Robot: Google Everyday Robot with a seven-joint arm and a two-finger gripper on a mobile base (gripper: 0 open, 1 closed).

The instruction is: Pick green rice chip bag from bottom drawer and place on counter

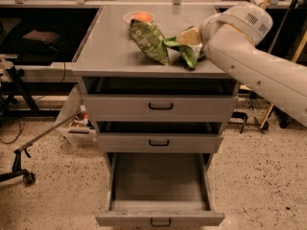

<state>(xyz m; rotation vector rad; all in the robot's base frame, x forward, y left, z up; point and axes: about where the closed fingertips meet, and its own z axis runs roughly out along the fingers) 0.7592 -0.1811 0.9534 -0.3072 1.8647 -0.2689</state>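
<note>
The green rice chip bag (184,48) is over the right part of the counter (108,47). I cannot tell whether it rests on the surface or hangs just above it. My gripper (201,41) is at the bag's right end, mostly hidden behind my white arm (249,56), which reaches in from the right. The bottom drawer (159,218) is pulled fully out, and its inside shows nothing.
A longer olive-green bag (148,41) lies on the counter just left of the chip bag, almost touching it. A bowl holding something orange (139,17) stands behind it. The two upper drawers (160,107) are slightly open. A black stand (24,152) is on the floor at left.
</note>
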